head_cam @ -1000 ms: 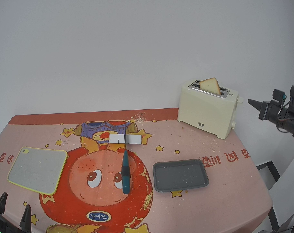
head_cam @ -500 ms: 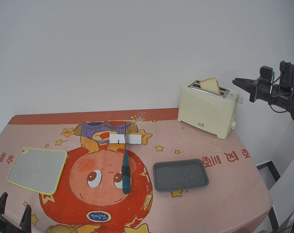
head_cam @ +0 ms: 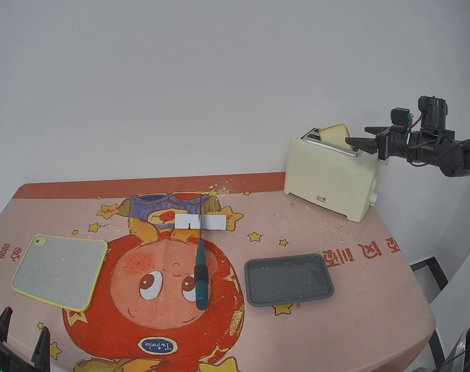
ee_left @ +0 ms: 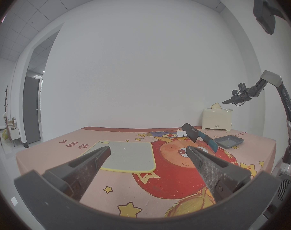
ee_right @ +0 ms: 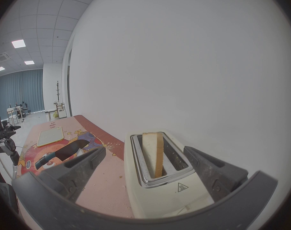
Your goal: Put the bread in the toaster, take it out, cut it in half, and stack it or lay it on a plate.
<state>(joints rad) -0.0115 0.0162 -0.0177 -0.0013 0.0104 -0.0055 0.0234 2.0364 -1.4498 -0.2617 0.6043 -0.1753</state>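
A slice of bread [head_cam: 336, 136] [ee_right: 154, 154] stands upright in one slot of the cream toaster [head_cam: 332, 174] [ee_right: 158, 192] at the table's back right. My right gripper [head_cam: 360, 141] [ee_right: 145, 157] hovers level with the toaster's top at its right end, open, fingers pointing at the bread without touching it. A teal-handled knife [head_cam: 200, 275] [ee_left: 199, 135] lies at mid-table, blade in a white holder [head_cam: 199, 221]. The grey plate [head_cam: 288, 280] lies right of the knife. My left gripper [head_cam: 20, 337] [ee_left: 148, 158] stays open and empty at the table's front left corner.
A grey cutting board with a yellow rim [head_cam: 60, 270] [ee_left: 127, 155] lies at the left of the table. Crumbs are scattered around the toaster and in the plate. A white wall stands close behind the toaster, and the table's right edge runs just beside it.
My right gripper has swung left from beside the toaster to its right end, close to the bread. The left gripper and the things on the table have not moved.
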